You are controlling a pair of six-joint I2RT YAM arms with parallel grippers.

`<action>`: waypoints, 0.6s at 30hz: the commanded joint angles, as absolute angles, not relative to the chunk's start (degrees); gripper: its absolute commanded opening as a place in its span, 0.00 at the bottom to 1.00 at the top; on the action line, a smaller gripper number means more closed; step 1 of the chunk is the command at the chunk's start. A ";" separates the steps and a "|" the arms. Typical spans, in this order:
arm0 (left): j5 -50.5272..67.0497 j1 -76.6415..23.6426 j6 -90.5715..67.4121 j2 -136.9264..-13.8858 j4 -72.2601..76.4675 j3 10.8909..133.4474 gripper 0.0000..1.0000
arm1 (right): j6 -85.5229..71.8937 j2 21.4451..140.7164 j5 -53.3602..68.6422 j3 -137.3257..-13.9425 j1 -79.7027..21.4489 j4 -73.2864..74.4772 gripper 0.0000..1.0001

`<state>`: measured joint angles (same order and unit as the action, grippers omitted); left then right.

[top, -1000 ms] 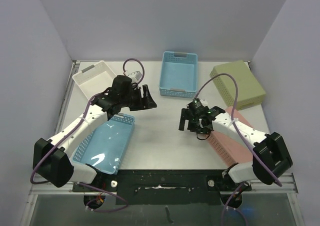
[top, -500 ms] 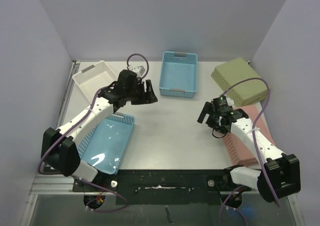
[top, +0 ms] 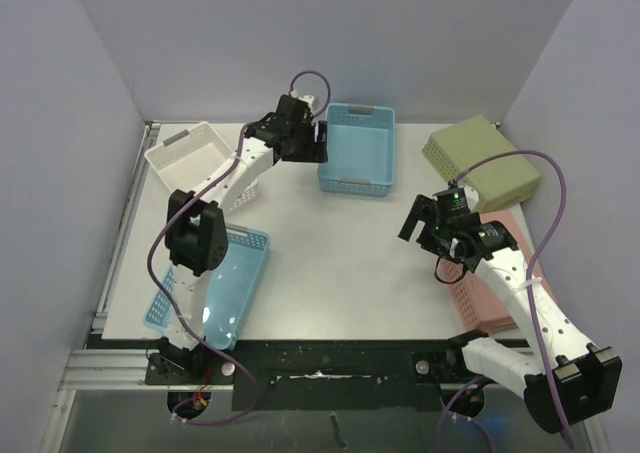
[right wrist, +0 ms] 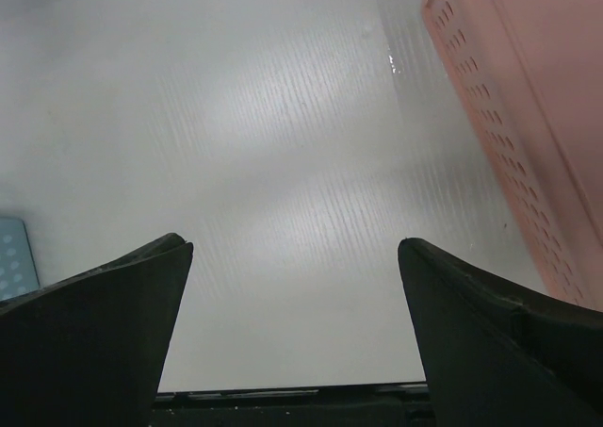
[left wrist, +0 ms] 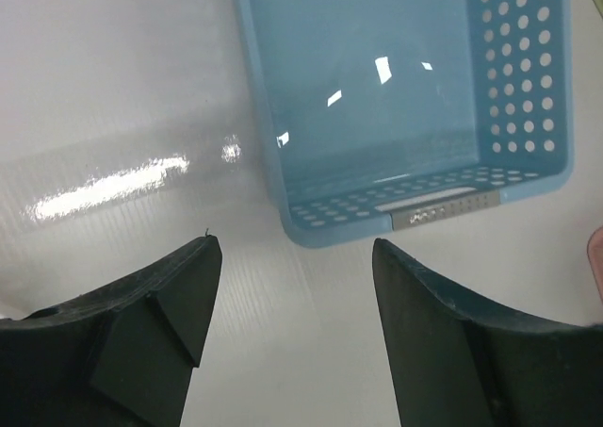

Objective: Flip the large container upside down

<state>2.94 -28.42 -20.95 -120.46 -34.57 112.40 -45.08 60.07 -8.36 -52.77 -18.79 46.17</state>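
- White surface (top: 330, 263) boxed in by pale grey walls, with five plastic containers scattered around.
- Big light-blue container (top: 215, 293) sits at the near-left edge, open side up and glossy inside. It's not flipped, and neither claw is touching it.
- Left claw (top: 315, 145) is stretched way out to the far side, right next to the smaller blue basket (top: 357, 181). Its fingers are spread wide with nothing between them.
- From the left wrist cam, the left claw (left wrist: 294, 257) hangs over bare surface, and the basket's perforated end wall (left wrist: 415, 205) is just ahead of the fingertips.
- Right claw (top: 425, 218) is also spread wide and empty, hovering over open surface (right wrist: 292, 163) beside the pink container (top: 490, 293).
- That pink one is bottom up – its holed side wall (right wrist: 528, 116) shows at the right of the wrist view.
- Green container (top: 480, 168) is at the far right, bottom up too.
- White basket (top: 170, 163) is at the far left, open side up.
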 commanded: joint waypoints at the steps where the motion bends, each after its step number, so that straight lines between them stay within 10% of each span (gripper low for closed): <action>1: 2.16 -28.48 -17.80 -129.30 -38.78 126.03 0.65 | -44.82 59.05 -10.37 -54.40 -18.77 47.76 0.98; 7: 4.34 -28.48 -18.01 -140.97 -42.26 140.04 0.56 | -45.73 59.32 -9.49 -54.04 -18.81 47.56 0.98; 14: 4.65 -28.54 -18.10 -139.13 -40.88 135.61 0.04 | -46.58 56.18 -10.09 -52.87 -18.82 48.38 0.98; 18: 2.65 -29.48 -16.46 -133.09 -41.17 131.43 0.00 | -46.58 56.46 -10.19 -53.18 -18.82 48.98 0.98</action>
